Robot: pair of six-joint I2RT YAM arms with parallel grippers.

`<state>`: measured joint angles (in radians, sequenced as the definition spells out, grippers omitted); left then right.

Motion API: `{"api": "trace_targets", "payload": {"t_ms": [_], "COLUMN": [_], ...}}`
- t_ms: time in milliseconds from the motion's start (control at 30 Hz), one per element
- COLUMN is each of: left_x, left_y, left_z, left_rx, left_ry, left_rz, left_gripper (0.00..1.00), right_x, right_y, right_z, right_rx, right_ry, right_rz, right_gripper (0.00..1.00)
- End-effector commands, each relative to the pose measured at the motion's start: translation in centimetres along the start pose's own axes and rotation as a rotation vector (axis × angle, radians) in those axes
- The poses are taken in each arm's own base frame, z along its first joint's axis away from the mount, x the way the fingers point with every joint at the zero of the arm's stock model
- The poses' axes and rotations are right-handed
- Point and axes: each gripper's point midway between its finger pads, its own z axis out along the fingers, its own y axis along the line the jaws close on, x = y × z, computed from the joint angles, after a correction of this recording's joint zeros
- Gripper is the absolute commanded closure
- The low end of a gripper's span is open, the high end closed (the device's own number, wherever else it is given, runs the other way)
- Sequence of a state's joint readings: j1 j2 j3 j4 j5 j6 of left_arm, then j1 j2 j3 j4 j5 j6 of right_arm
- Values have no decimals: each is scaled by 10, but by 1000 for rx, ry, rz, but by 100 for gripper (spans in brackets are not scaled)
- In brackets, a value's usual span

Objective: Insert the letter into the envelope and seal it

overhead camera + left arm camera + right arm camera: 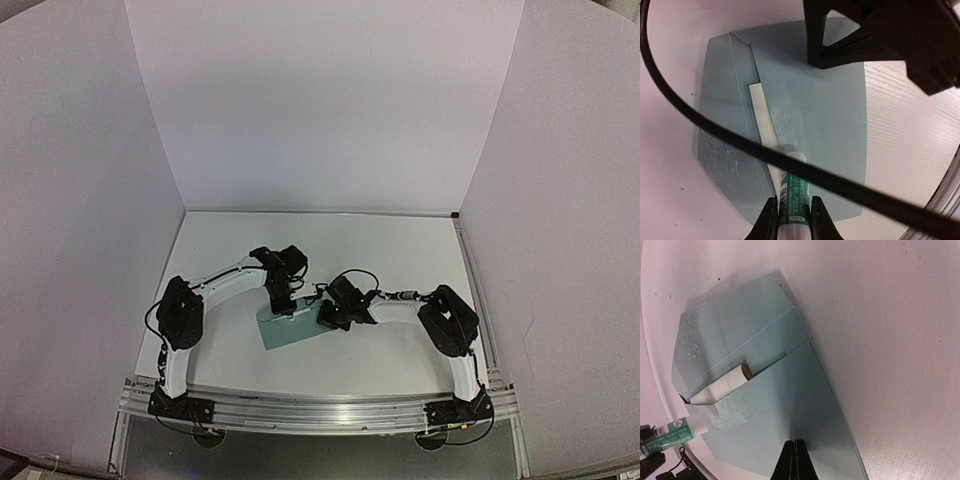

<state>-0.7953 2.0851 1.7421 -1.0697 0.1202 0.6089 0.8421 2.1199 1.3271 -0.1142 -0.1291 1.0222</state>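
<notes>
Noted white print on teal label [791, 196] of glue stick [792, 175]; too small to read. Found left gripper [792, 212] angled down, jaws narrowly parted and clamped on glue stick, its white tip at pocket mouth. Found envelope [825, 125] flat on table [400, 250] between the arms, flap open, letter [760, 110] tucked inside, pale strip showing. Recorded right gripper [795, 452] fully closed, fingertips set on envelope's right end.
</notes>
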Motion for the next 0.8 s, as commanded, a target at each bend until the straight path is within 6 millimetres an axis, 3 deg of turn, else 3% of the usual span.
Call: {"api": "trace_targets", "payload": {"t_ms": [0,233,467,767], "left_x": [-28,-24,-1,26], "left_y": [-3,19,7,-6], "left_z": [0,16,30,13], "left_rx": [9,-96,-46,15], "left_ry": [-90,-41,67,211], "left_rz": [-25,11,25,64], "left_gripper": [100,100,100,100], "right_x": [9,9,8,8], "right_y": [-29,-28,-28,-29], "right_z": [13,12,11,9], "right_rx": [105,103,103,105], "right_ry": [34,31,31,28], "right_rz": [9,7,6,1], "right_gripper": [100,100,100,100]}}
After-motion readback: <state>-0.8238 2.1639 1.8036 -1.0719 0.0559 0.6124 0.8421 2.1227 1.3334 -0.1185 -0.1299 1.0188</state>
